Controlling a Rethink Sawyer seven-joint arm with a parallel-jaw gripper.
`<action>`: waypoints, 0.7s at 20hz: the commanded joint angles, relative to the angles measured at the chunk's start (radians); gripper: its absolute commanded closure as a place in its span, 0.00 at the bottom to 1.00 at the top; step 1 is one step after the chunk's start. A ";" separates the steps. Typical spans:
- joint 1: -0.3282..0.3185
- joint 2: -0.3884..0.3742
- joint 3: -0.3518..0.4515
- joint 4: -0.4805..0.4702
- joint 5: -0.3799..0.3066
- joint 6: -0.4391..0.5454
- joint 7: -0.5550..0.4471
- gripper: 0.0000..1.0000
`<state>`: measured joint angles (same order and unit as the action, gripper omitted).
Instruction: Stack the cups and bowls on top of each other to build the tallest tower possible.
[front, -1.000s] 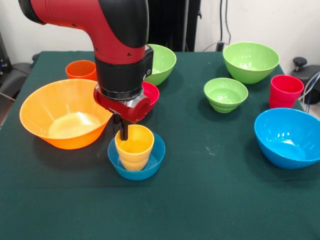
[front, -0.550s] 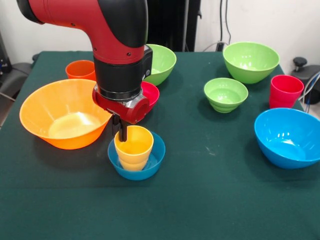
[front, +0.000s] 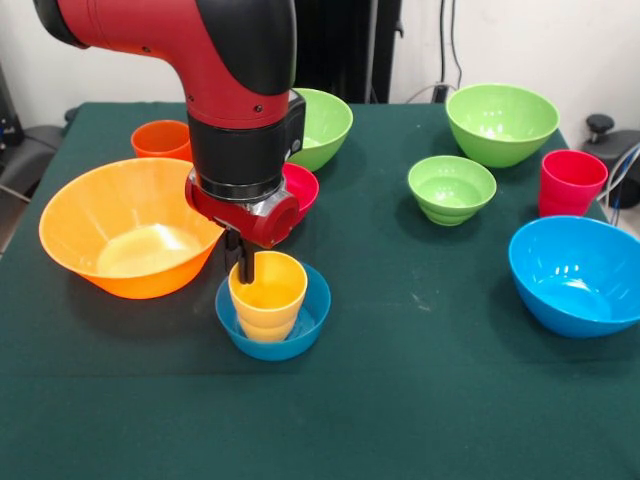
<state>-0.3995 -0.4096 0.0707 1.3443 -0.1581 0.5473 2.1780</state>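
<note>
The ribbed yellow cup (front: 268, 295) stands upright inside the small blue bowl (front: 314, 312) near the table's front centre. My gripper (front: 244, 265) comes straight down from the red and black arm and is shut on the cup's far-left rim, with one dark finger (front: 246, 268) showing at the wall. That cup in that bowl is the only stack here; no taller tower is in view. Behind the wrist, the small red bowl (front: 304, 186) is partly hidden.
The very wide orange bowl (front: 70, 215) sits close to the left of the gripper, the orange cup (front: 160, 138) behind it. A big green bowl (front: 327, 124) is behind the arm. To the right are another big green bowl (front: 502, 122), a small green bowl (front: 452, 187), the red cup (front: 571, 182) and the big blue bowl (front: 575, 275).
The gripper and the yellow cup have shifted slightly left within the blue bowl. Nothing else has moved.
</note>
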 joint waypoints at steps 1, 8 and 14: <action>0.015 0.016 0.073 -0.033 0.006 0.050 -0.004 1.00; 0.027 0.006 0.053 -0.036 -0.009 0.024 0.007 0.00; 0.051 0.007 0.022 -0.064 0.000 0.087 0.030 0.00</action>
<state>-0.3867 -0.4096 0.0620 1.3394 -0.1581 0.5473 2.1780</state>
